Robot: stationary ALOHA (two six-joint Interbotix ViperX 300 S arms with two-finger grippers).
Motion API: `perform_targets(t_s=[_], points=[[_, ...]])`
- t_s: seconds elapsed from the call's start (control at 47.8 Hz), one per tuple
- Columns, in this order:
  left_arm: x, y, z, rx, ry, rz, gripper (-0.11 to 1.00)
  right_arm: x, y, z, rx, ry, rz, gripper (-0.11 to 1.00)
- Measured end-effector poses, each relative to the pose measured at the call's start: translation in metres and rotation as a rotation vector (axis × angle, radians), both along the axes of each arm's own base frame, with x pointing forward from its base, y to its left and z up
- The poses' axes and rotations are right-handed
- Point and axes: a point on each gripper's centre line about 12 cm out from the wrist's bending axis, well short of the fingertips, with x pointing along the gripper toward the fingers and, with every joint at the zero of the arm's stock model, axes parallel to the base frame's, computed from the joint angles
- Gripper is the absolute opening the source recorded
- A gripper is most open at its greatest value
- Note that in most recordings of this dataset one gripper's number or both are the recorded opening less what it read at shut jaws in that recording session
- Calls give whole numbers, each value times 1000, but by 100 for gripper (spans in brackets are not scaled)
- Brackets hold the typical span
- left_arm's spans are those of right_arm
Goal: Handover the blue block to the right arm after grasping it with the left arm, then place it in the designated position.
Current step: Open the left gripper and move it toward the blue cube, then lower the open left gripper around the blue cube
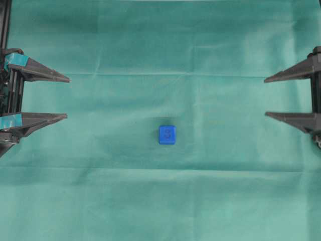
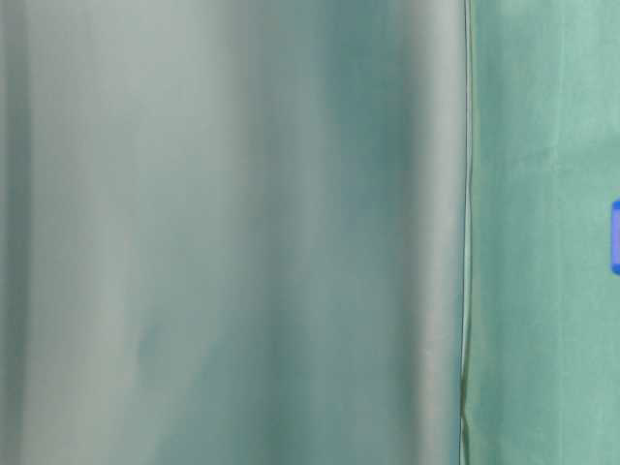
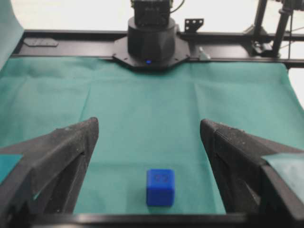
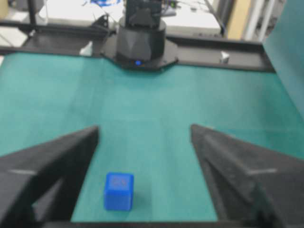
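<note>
blue block (image 1: 167, 134) alone mid cloth (image 1: 150, 201) | both arms' jaws wide, empty

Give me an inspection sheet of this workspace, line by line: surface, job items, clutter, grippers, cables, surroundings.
Surface: green cloth, creased, covering the table.
Job's things: blue block sits alone mid-cloth, dark mark on top, touched by neither gripper. Placement marks: not made out.
Clutter: nothing seen.
Grippers: left gripper, teal-taped, open at the left edge; right gripper, all black, open at the right edge. Both empty, well clear of the block.
Cables: a few dark ones behind the far arm base in the left wrist view; none on the cloth.
Surroundings: black frame around the table; the table-level view is mostly blocked by blurred cloth.
</note>
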Motion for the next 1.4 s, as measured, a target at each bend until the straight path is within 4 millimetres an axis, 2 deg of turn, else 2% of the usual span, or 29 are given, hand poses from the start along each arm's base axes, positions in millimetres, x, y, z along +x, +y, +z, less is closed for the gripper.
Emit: perform_targets(t_s=[0.377,0.544,0.712,1.172,1.402], points=[[1,0,1,0,-2,0,100,0,-2,-1,-1,5,-8,95],[12,0,6,-2,14,0,100,0,-2,0,2,3,-9,95],[35,0,12,6,46,0,100,0,-2,-1,0,8,-11,95],[121,0,26,8,110,0,100,1,-2,-2,-1,11,-12,95],[145,0,26,8,133,-1,100,1,-3,-1,-1,11,-17,95]])
